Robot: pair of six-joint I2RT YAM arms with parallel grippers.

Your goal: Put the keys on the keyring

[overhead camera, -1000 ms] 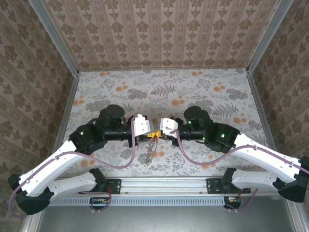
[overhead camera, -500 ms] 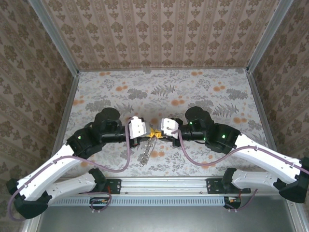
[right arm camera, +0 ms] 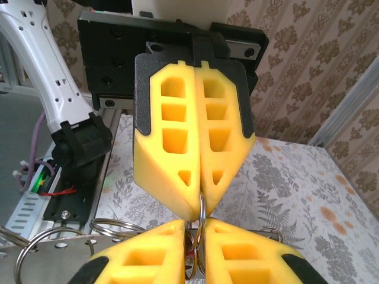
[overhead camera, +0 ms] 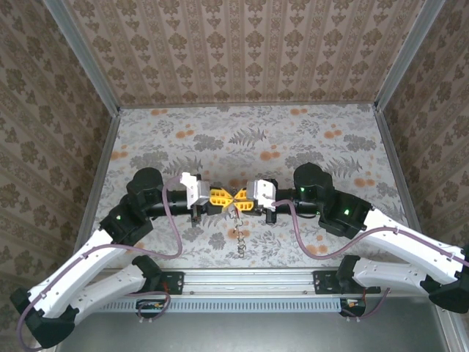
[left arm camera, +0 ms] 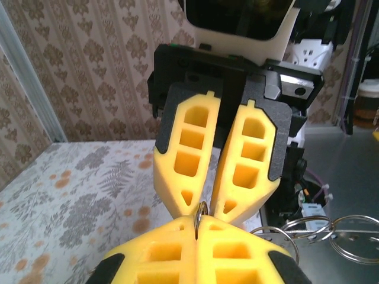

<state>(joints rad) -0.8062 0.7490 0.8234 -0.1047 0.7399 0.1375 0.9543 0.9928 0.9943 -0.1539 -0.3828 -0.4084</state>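
Note:
My two grippers meet tip to tip above the middle of the table. The left gripper [overhead camera: 228, 199] [left arm camera: 197, 223] is shut, pinching a thin metal ring of the keyring [left arm camera: 201, 209] edge-on between its yellow fingertips. The same ring [right arm camera: 203, 204] runs into the narrow gap of my right gripper [overhead camera: 244, 199] [right arm camera: 196, 229], whose jaws stand slightly apart, wider than the wire. More rings [left arm camera: 346, 235] [right arm camera: 109, 227] spread out beside the fingers, and a short chain [overhead camera: 239, 238] hangs down from the pinch. The keys are hidden in the bunch. A reddish sliver shows low in the right gap.
The flowered table top [overhead camera: 249, 139] stretches away behind the grippers to the papered back wall. Metal posts [overhead camera: 110, 139] [overhead camera: 388, 139] bound the sides. A rail with the arm bases [overhead camera: 249, 282] runs along the near edge, and purple cables [overhead camera: 172, 235] loop from both arms.
The left gripper has closed on the ring and its arm has drawn back to the left. The right jaws have eased slightly apart. The hanging chain now sits a little further right and lower.

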